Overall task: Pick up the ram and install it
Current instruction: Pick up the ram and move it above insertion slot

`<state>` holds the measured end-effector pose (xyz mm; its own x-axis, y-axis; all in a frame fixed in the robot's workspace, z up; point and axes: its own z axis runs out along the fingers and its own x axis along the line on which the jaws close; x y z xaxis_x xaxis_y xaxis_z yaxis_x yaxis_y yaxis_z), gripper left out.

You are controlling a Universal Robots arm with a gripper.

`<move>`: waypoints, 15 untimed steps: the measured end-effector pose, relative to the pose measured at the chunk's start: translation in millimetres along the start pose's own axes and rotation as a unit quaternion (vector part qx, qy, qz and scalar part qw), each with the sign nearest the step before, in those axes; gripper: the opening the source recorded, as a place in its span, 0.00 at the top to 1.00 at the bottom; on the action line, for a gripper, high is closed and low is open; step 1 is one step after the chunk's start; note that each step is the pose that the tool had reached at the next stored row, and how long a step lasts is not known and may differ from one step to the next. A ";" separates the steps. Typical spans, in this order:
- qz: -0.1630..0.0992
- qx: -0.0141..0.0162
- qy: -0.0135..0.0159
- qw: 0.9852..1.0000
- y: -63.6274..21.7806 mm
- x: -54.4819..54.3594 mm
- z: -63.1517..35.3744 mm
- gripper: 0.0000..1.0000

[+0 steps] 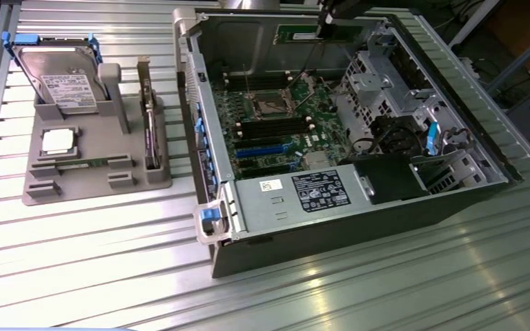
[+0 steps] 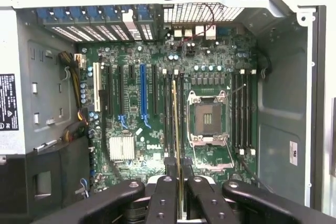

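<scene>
My gripper (image 1: 326,22) hangs over the far end of the open computer case (image 1: 212,172), shut on the ram (image 1: 303,33), a narrow green stick held lengthwise above the motherboard (image 1: 279,117). In the wrist view the ram (image 2: 177,129) appears edge-on as a thin line between the two black fingers (image 2: 163,195) of the gripper (image 2: 179,184). It lines up over the black memory slots (image 2: 169,114) beside the empty processor socket (image 2: 206,119). It is still above the board and sits in no slot.
At the exterior view's left, a grey fixture (image 1: 90,186) holds a silver hard drive with a blue bracket (image 1: 58,76), a square processor chip (image 1: 58,140) and a thin dark board on edge (image 1: 152,131). The power supply (image 1: 316,193) and drive cage (image 1: 385,76) crowd the case.
</scene>
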<state>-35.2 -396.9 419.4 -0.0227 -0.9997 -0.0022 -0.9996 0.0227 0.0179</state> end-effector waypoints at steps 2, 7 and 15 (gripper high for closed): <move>0.000 0.001 0.000 1.000 -0.2 0.1 10.7 0.86; 0.000 0.001 0.000 1.000 -0.5 0.5 27.7 0.86; 0.000 0.001 0.000 1.000 0.1 0.4 -6.0 0.86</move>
<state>-35.2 -397.3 425.4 -0.0227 -0.9997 -0.0023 -0.9996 0.0227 0.0166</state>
